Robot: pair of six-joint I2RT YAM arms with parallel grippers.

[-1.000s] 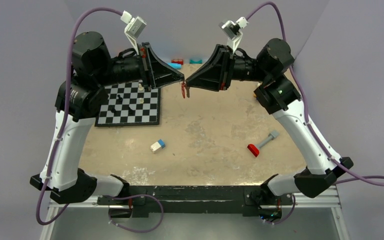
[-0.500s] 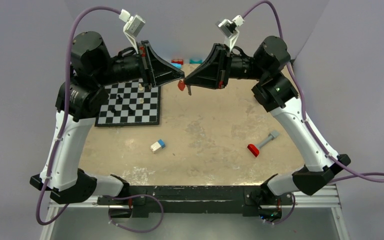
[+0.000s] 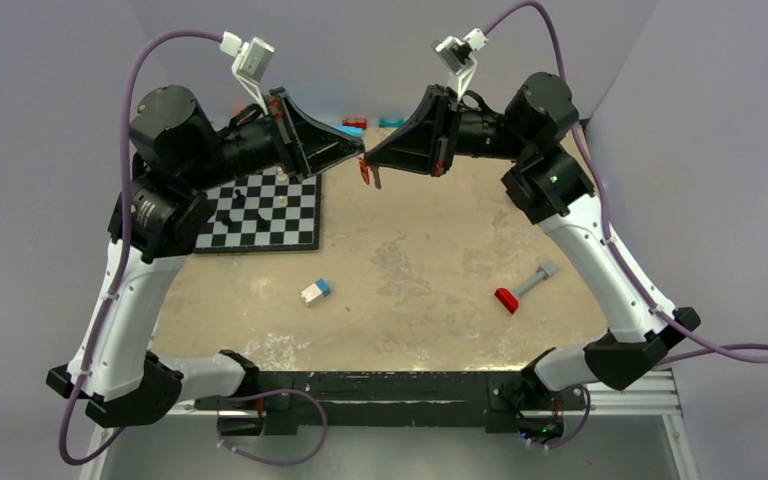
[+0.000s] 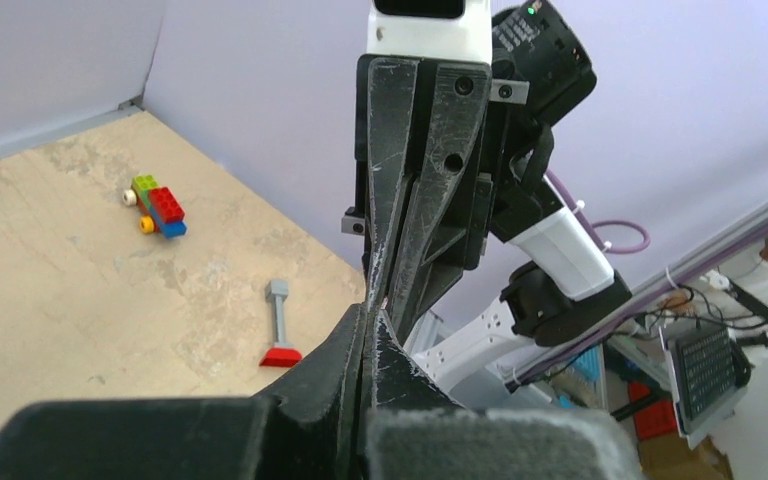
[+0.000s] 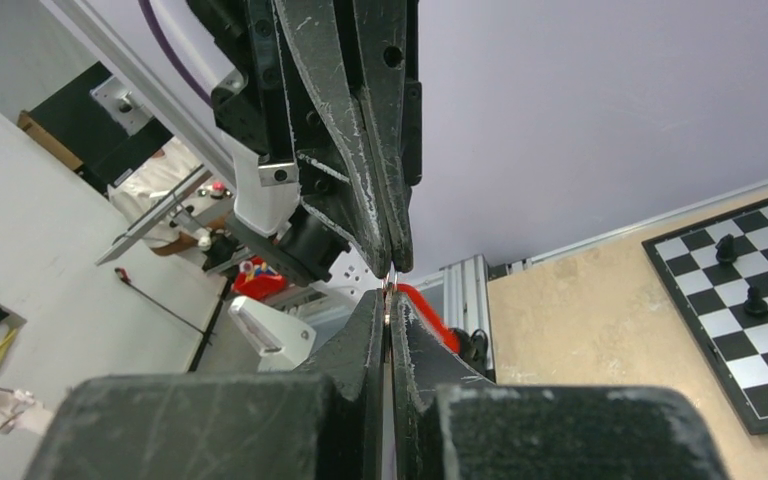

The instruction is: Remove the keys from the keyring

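The left tool point(image 3: 359, 152) and right tool point(image 3: 373, 158) are meeting tip to tip above the table point(image 3: 430, 250). Each is holding its jaws pressed together, pinching the keyring point(image 5: 389, 287) at the point where the tips touch. A red key point(image 3: 365, 174) is hanging just beneath those tips. A chessboard point(image 3: 260, 210) is lying under the left tool.

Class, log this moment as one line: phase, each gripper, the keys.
phase: keyring held mid-air | left gripper: shut, tip against right's | right gripper: shut on keyring | red key: hanging below tips, not yet off
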